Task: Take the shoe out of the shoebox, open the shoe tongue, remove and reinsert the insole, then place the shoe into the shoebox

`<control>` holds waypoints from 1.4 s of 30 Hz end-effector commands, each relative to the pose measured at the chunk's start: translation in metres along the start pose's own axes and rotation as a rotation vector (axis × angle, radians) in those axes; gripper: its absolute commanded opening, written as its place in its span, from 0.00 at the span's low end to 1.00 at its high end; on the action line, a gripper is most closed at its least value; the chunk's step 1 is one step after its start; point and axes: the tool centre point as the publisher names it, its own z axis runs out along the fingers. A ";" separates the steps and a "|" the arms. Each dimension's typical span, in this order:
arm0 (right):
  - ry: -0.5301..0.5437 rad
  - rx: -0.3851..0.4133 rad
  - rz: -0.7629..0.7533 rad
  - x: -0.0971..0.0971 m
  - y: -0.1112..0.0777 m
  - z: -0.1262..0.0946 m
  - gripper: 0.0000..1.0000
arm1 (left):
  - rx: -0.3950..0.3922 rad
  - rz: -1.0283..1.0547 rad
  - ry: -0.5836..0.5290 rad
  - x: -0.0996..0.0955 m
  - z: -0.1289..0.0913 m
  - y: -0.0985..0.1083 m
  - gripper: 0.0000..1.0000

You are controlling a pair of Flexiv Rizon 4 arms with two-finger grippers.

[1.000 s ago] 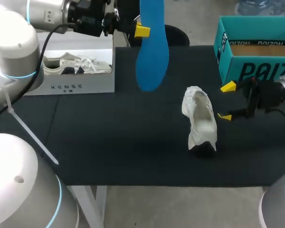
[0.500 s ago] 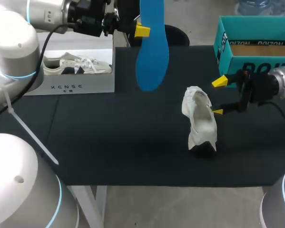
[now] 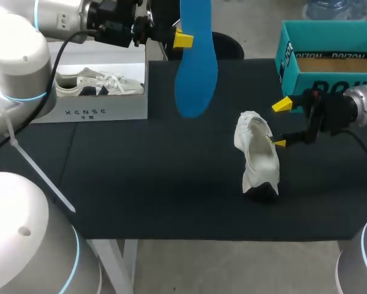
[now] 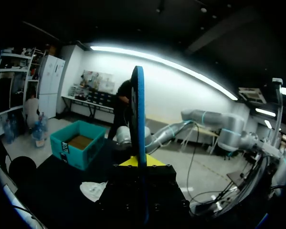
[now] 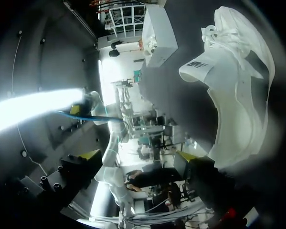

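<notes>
A white shoe [image 3: 257,154] stands on the black mat with its opening toward my right gripper [image 3: 281,124]. That gripper is open just to the shoe's right, one yellow tip close to the shoe's side. From the right wrist view the shoe [image 5: 238,90] lies just ahead of the right gripper [image 5: 140,160], beyond its spread fingers. My left gripper [image 3: 183,40] is held high at the back, shut on a blue insole [image 3: 195,67] that hangs down. In the left wrist view the insole [image 4: 140,138] rises edge-on from the left gripper [image 4: 143,162].
A white shoebox [image 3: 103,110] at the back left holds another white shoe [image 3: 97,82]. An open teal box [image 3: 330,67] stands at the back right, right behind my right arm. The mat's front edge is near the shoe.
My right gripper has moved left and slightly back, up to the shoe's side, then stopped. The left arm with the insole has not moved.
</notes>
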 end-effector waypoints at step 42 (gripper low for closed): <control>-0.002 0.000 0.001 0.000 0.000 0.001 1.00 | 0.255 1.201 -0.355 0.142 0.083 0.072 0.00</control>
